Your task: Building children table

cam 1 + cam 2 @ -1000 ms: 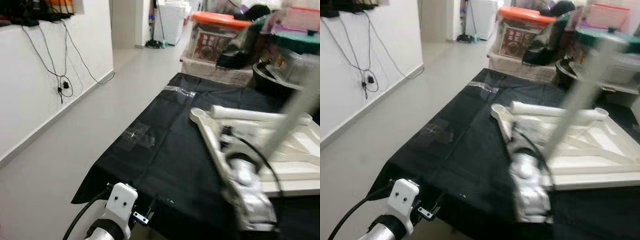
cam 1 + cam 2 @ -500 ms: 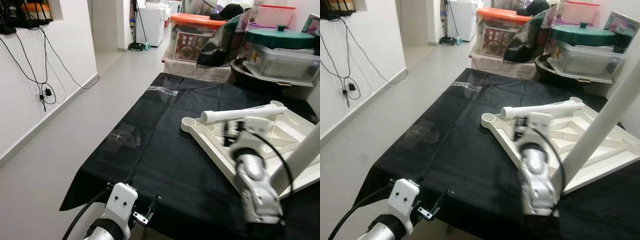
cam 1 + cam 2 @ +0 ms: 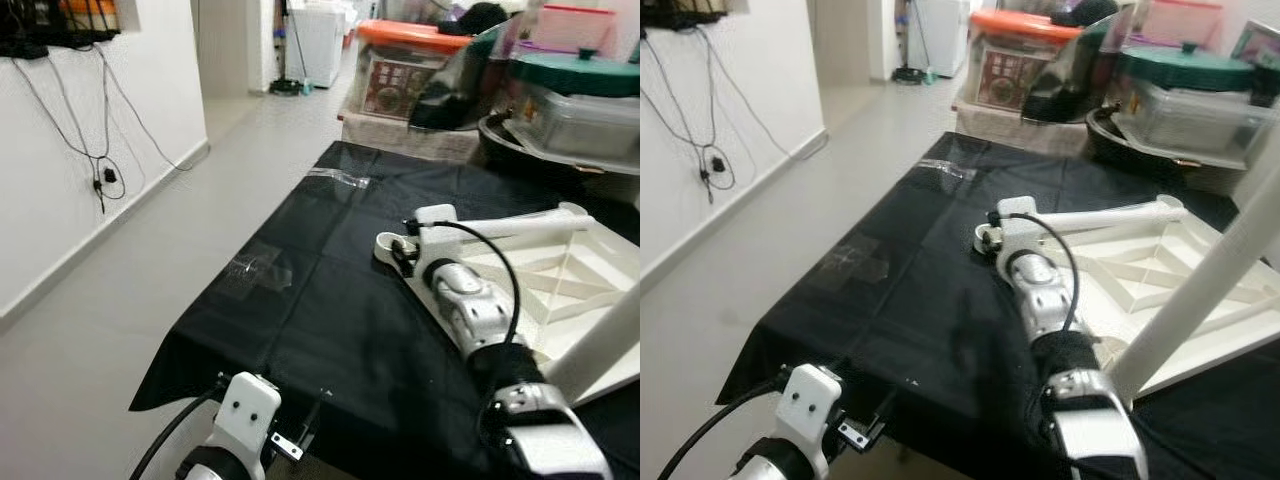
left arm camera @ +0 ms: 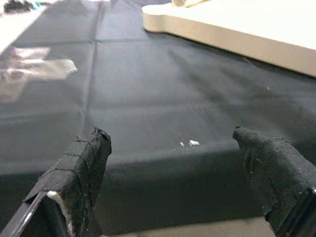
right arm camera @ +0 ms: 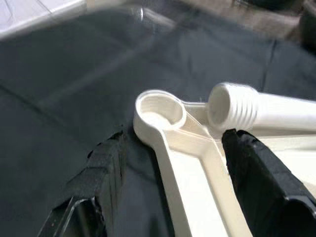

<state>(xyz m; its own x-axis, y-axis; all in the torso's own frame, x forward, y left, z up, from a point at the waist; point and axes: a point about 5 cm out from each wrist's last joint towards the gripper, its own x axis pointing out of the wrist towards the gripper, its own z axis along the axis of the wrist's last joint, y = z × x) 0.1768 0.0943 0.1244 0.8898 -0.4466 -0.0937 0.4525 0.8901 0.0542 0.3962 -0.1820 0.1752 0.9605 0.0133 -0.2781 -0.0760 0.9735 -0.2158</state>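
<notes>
A white children's table top [image 3: 560, 290] lies upside down on a black cloth [image 3: 330, 300]. A loose white leg [image 3: 520, 228] rests across it, its threaded end [image 5: 232, 106] beside the round corner socket [image 5: 158, 116]. A second white leg [image 3: 600, 345] stands up from the top at the right. My right gripper [image 3: 397, 248] is stretched out to that corner and is open, its fingers [image 5: 254, 168] on either side of the socket and holding nothing. My left gripper [image 4: 175, 143] hangs open and empty at the cloth's near edge.
Stacked storage boxes, an orange-lidded one [image 3: 415, 65] and a green-lidded one [image 3: 575, 85], crowd the far end. A white wall with hanging cables [image 3: 100, 150] runs along the left, with grey floor [image 3: 130, 290] between. A strip of clear tape [image 3: 260, 272] lies on the cloth.
My right arm has reached forward, bringing its gripper to the table top's far left corner socket. The camera has shifted. The left arm has stayed put.
</notes>
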